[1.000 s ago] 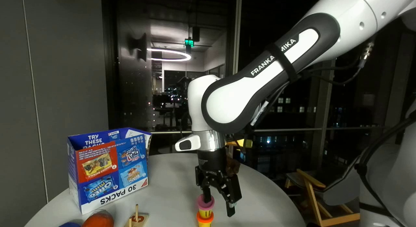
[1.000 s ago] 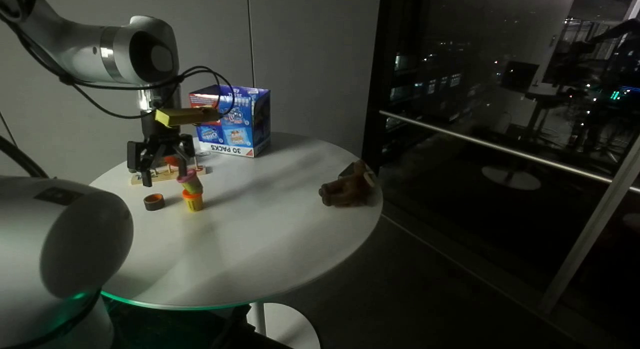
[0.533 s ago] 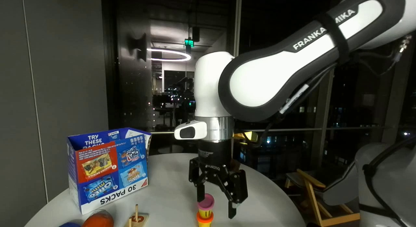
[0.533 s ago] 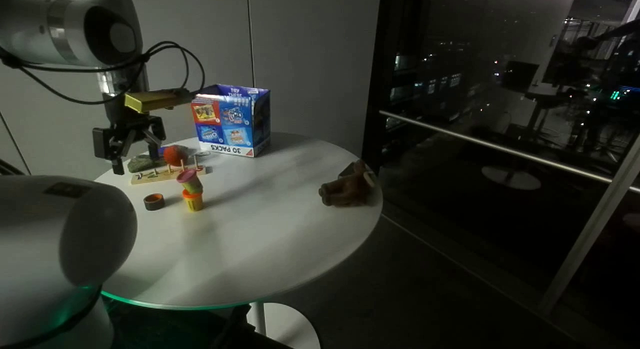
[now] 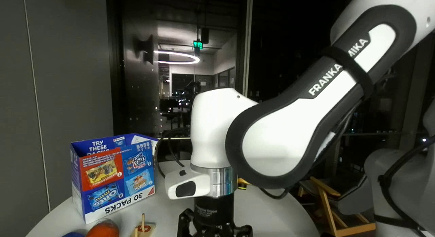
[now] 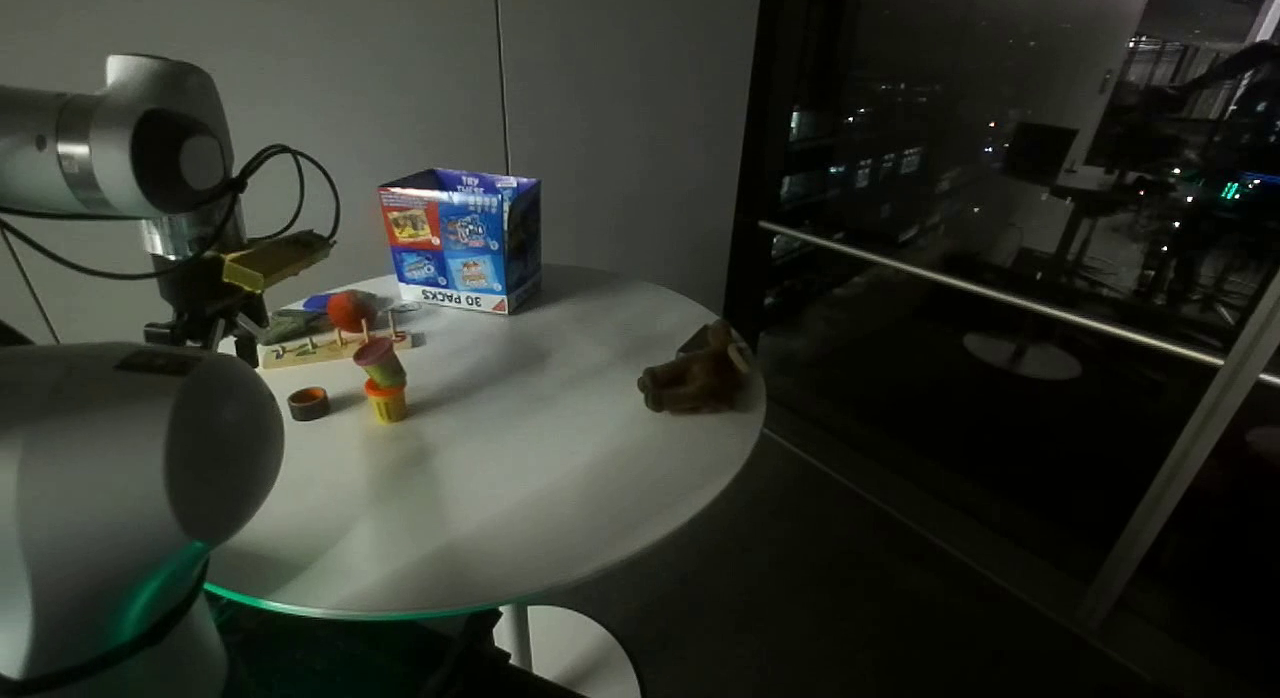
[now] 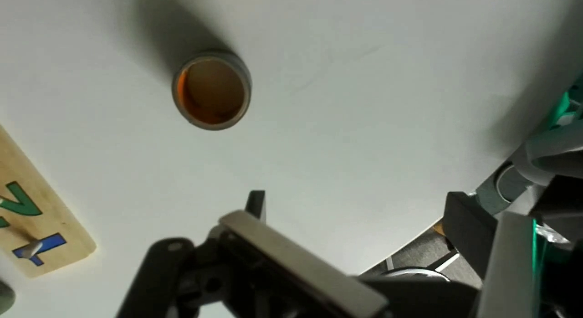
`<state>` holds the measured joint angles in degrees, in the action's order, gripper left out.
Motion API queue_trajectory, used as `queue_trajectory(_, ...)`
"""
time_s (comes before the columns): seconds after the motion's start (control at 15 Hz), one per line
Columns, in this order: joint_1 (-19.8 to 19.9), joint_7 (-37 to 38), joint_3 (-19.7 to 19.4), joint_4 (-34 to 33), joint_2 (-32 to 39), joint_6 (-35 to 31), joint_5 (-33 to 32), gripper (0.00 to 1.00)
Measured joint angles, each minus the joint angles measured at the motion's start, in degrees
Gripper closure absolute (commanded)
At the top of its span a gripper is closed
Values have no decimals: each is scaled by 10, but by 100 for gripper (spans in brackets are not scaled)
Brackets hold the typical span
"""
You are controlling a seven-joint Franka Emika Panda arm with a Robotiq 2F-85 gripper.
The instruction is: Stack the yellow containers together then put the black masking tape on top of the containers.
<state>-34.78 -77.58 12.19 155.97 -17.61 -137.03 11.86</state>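
Note:
Two small yellow tubs stand stacked on the table in an exterior view. The upper tub has a pink lid and leans on the lower tub, which has an orange-red lid. The black tape roll lies flat beside them, its inside orange-brown; it also shows in the wrist view. My gripper is open with nothing between its fingers, above the table and to one side of the tape. In an exterior view the gripper is cut off by the lower edge, and the tubs are out of sight.
A blue printed carton stands at the back of the white table. A wooden peg board and an orange-red ball lie behind the tape. A brown toy lies near the table edge.
My open gripper has moved away from the stacked tubs, to the left in an exterior view, and has then come lower. The tubs and the tape have stayed in place.

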Motion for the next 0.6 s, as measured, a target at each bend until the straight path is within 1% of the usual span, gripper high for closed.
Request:
queue_trajectory(0.13, 0, -15, 4, -1, 28, -41, -2, 0)
queue_trajectory(0.33, 3, -27, 5, -2, 64, -79, -8, 0)
queue_trajectory(0.6, 25, -27, 13, -3, 100, -113, -51, 0)
